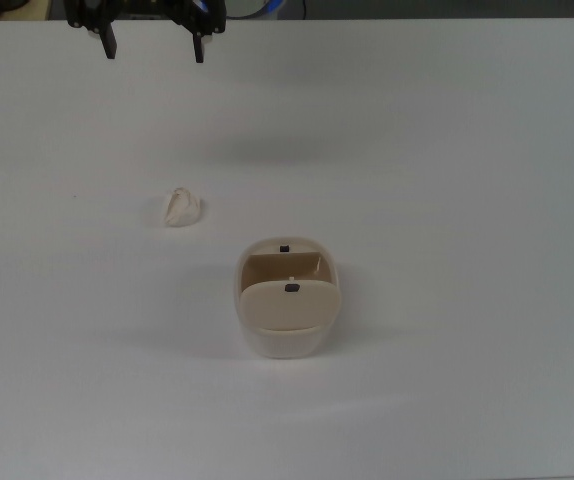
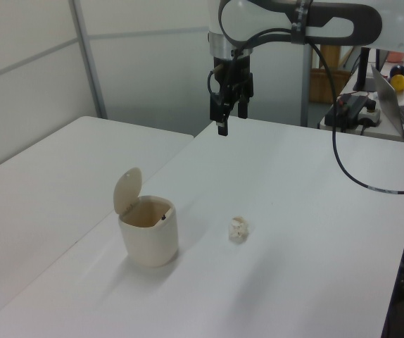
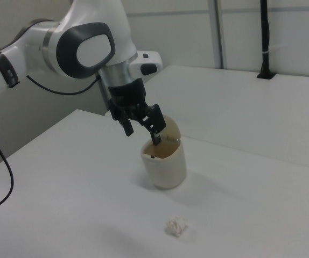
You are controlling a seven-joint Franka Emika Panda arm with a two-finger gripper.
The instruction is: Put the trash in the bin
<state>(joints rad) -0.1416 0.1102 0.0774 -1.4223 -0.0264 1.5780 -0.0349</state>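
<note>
The trash is a small crumpled off-white wad lying on the white table, up and to the left of the bin in the top view. It also shows as the wad in the side views. The bin is a small beige container standing upright with its lid flap tipped up and its mouth showing. My gripper hangs well above the table near the far edge, open, with nothing between its fingers, apart from both the trash and the bin.
A second white table adjoins on the left view's left, with a seam between them. A desk with a laptop, cables and a yellow object stands at the left view's far right. A black cable hangs from the arm. A black post stands at the back.
</note>
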